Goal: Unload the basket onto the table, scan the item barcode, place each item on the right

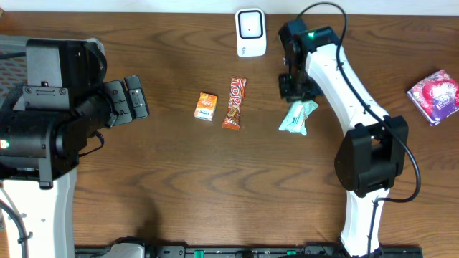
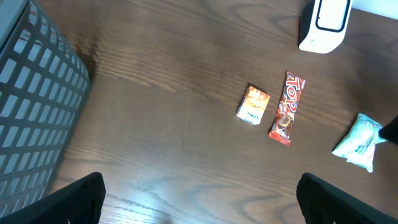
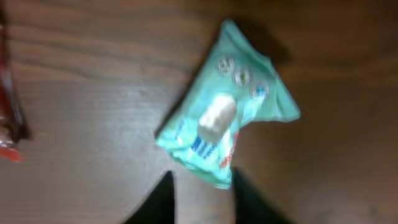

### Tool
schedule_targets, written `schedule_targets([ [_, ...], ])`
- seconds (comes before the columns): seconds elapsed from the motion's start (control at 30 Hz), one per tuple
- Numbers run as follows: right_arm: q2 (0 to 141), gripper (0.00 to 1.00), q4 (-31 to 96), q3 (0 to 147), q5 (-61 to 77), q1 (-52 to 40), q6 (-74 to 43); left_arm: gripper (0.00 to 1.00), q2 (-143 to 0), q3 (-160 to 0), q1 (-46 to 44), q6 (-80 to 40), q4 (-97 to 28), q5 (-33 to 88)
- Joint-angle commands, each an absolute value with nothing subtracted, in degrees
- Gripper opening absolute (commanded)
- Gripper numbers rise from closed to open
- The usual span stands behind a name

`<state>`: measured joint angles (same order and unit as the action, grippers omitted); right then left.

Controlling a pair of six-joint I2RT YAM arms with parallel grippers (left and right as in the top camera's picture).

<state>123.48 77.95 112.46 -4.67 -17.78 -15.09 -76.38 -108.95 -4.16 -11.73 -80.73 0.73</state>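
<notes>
dark wood-grain table, slightly glossy; crinkled glossy plastic mint packet; smooth white plastic scanner.

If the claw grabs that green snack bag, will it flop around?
Probably floppy: the green snack bag is a thin, crinkled wrapper with pinched corners. It looks puffy, so it's likely light for its size. It's flattish, not round, so it shouldn't roll.

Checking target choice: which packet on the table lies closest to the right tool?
The mint-green packet, right at the right tool; the orange pouch, red bar and pink packet lie well away.
</notes>
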Motion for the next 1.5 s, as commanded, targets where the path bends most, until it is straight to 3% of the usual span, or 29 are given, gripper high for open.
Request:
schedule_targets([
  [0.0, 123.13, 0.12, 76.97, 112.68, -4.36, -17.17, -15.2, 0.98, -76.34, -109.1, -3.92, -11.2, -80.77, 0.4],
  [0.2, 123.15, 0.01, 70.59, 106.06, -4.38, -16.91, -16.91, 0.98, -76.34, -109.1, -3.92, -11.2, -80.77, 0.4],
  [0.47, 123.17, 0.01, 62.59, 92.31, -9.96, -14.94, -20.75, 0.98, -76.34, -109.1, -3.92, -11.2, -80.77, 0.4],
  [0.7, 123.15, 0.02, 64.38, 88.9, -15.62, -13.93, -20.75, 0.98, -76.36, -109.1, -3.92, -11.18, -80.77, 0.4],
  [0.9, 123.11, 0.23, 71.48, 94.67, -16.4, -13.96, -20.53, 0.98, -76.36, -109.1, -3.92, -11.2, -80.77, 0.4],
  [1.03, 123.11, 0.48, 76.25, 100.53, -14.37, -14.02, -20.51, 0.98, -76.34, -109.1, -3.92, -11.2, -80.77, 0.4],
  [1.1, 123.11, 0.5, 77.82, 102.54, -12.21, -14.24, -20.49, 0.98, -76.34, -109.1, -3.92, -11.2, -80.77, 0.4],
  [1.27, 123.13, 0.66, 78.94, 101.8, -10.61, -15.14, -19.66, 0.98, -76.36, -109.1, -3.92, -11.2, -80.77, 0.4],
  [1.47, 123.13, 0.68, 73.3, 94.08, -10.66, -15.53, -19.68, 0.98, -76.34, -109.1, -3.92, -11.2, -80.77, 0.4],
])
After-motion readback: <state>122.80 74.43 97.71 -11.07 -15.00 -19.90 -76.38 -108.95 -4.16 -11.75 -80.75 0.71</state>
